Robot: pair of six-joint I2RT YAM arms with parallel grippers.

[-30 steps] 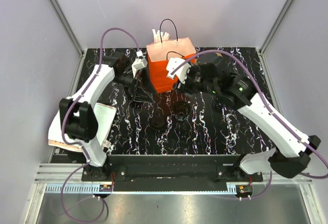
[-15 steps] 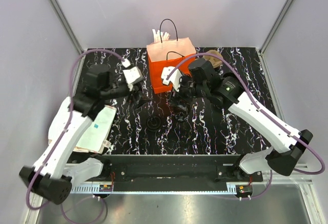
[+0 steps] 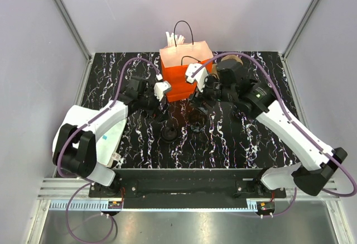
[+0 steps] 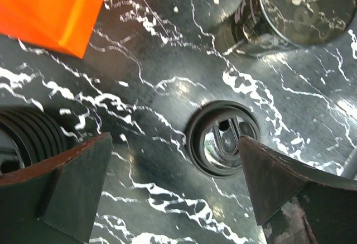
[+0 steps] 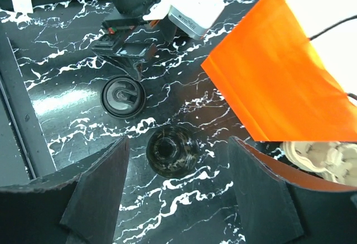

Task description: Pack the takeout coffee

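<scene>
pincers both stand wide apart and empty: the right pincer (image 5: pixel 178 194) hangs over the takeout coffee (image 5: pixel 173 151), and the left pincer (image 4: pixel 175 177) hangs over a squat ringed piece (image 4: pixel 223 146) lying flat on the marbled desk (image 4: pixel 156 60). the coffee stands upright on the desk, just in front of the orange paper bag (image 5: pixel 290 76), near the ringed piece but apart from it, with nothing touching it. its top looks dark from above and we cannot tell whether it is lidded. we judge the step in hand to be the grasp of the cup by the right arm. to do it well we would first centre the cup between the fingers (image 5: pixel 95 199), since it sits slightly ahead of the gap in the wrist view, then come straight down so neither finger clips the rim. we would close gently on the wall below the rim, as a thin cup will likely squash or tip. we would keep it upright on the lift, clear the bag's top edge, and lower it inside. the left arm is close, so we would hold it off or let it steady the bag
</scene>
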